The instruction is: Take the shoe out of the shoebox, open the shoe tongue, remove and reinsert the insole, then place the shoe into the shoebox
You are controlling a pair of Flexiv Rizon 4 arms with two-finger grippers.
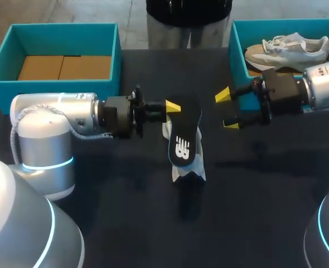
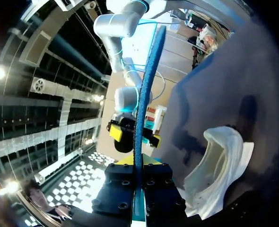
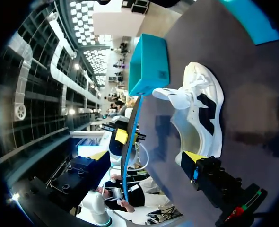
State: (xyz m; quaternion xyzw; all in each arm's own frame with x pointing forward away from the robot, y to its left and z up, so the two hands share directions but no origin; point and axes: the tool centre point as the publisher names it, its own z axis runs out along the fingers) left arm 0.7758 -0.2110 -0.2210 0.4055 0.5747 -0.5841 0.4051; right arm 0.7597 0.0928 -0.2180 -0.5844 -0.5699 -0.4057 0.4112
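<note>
Left gripper (image 1: 173,108): closed narrowly on the insole (image 1: 184,139), which is clamped edge-on between the fingers; it is held over the middle of the table (image 1: 253,195).
Insole: dark, with a blue edge; it is gripped near its far end and runs down toward the table's near edge, above the white shoe (image 3: 198,135).
Right gripper (image 1: 227,109): spread wide, with nothing between the fingers; it is held near the insole's far end, on its right, apart from it.
White shoe: it lies on the table near the middle, outside both boxes, with its opening turned toward the left gripper.
Right shoebox (image 1: 238,44): teal, at the table's far right corner; a second shoe (image 1: 290,49) lies inside it.
Left shoebox (image 1: 64,27): teal, at the far left corner; brown cardboard (image 1: 64,67) covers its floor.
In the way: the insole hangs between the two grippers, so each wrist view shows the other gripper partly behind its thin edge. The right arm (image 1: 320,84) crosses in front of the right shoebox's near wall.
Hidden: from above, most of the white shoe is covered by the insole, and only one yellow tip of the left gripper is seen. Part of the second shoe is masked by the right arm. Whether the insole's near end touches the white shoe cannot be told.
</note>
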